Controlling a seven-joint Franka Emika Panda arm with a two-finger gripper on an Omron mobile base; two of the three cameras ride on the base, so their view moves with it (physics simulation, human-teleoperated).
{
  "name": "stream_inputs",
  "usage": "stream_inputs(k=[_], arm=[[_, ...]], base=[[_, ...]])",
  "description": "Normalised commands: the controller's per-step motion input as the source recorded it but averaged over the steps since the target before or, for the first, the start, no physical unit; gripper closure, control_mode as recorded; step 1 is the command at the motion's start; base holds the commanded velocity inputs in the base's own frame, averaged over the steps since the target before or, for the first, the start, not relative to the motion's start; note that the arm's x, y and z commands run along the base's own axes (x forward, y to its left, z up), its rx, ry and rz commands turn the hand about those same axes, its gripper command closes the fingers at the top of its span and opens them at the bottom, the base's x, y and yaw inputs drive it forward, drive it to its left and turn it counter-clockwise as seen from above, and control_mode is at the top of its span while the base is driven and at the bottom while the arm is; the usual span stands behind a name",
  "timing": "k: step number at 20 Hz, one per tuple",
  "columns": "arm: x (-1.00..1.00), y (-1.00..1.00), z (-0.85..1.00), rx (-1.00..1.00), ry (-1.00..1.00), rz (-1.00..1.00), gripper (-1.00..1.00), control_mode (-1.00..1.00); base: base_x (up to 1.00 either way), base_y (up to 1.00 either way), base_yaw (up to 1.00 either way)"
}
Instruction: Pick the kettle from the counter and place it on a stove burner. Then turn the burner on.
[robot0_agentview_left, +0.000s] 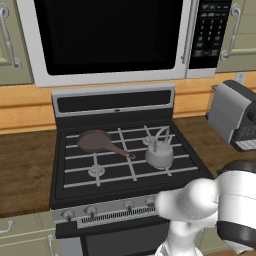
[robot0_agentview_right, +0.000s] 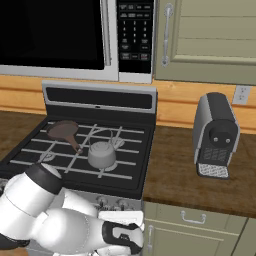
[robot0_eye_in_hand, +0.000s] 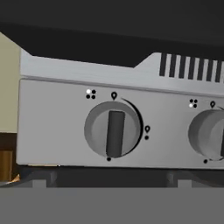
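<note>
The pale silvery-grey kettle (robot0_agentview_left: 159, 152) (robot0_agentview_right: 101, 154) stands upright on the front right stove burner, its handle arching above it. A bare burner (robot0_agentview_left: 96, 171) (robot0_agentview_right: 46, 156) lies at the front left. My gripper (robot0_agentview_right: 122, 235) is low in front of the stove's silver control panel, and the arm hides its fingers in both base views. In the hand view the gripper (robot0_eye_in_hand: 109, 178) faces a round knob (robot0_eye_in_hand: 113, 130) whose dark bar stands vertical. Two faint tips sit wide apart at the bottom, open, with nothing between them.
A brown frying pan (robot0_agentview_left: 95, 141) (robot0_agentview_right: 62, 130) rests on the back left burner. A second knob (robot0_eye_in_hand: 210, 133) sits to the right of the first. A grey coffee machine (robot0_agentview_left: 235, 115) (robot0_agentview_right: 215, 132) stands on the dark wood counter (robot0_agentview_right: 180, 175). A microwave (robot0_agentview_left: 110, 35) hangs above the stove.
</note>
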Motion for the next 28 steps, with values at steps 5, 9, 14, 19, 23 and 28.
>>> stream_inputs(k=[5, 9, 14, 19, 23, 28], arm=[[0.14, 0.10, -0.05, -0.02, 0.00, 0.00, -1.00, -1.00], [0.00, 0.09, -0.34, -0.08, 0.00, 0.00, -1.00, -1.00], [0.01, 0.00, -0.21, -0.03, 0.00, 0.00, -1.00, -1.00], [0.15, 0.00, 0.00, 0.00, -0.01, 0.00, -1.00, -1.00], [0.12, -0.04, -0.01, 0.00, -0.01, 0.00, -1.00, -1.00], [0.00, -0.04, 0.00, 0.00, 0.00, 0.00, -1.00, -1.00]], base=[[0.00, 0.00, 0.00], [0.00, 0.00, 0.00], [0.00, 0.00, 0.00], [0.00, 0.00, 0.00], [0.00, 0.00, 0.00], [0.00, 0.00, 0.00]])
